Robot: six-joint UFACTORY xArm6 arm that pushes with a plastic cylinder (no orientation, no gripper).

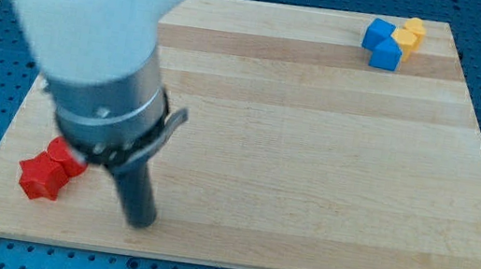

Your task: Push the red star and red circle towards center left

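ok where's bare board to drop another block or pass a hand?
The widest bare stretch is the board's middle and the view's bottom right, between my tip and the blue and yellow blocks at top right. It is crowded at bottom left: red star touching red circle, my tip just right of them.

One raised view looks down across the wooden board (314,145).

the arm (102,49) hides part of the red circle (63,155) and runs off the view's top.
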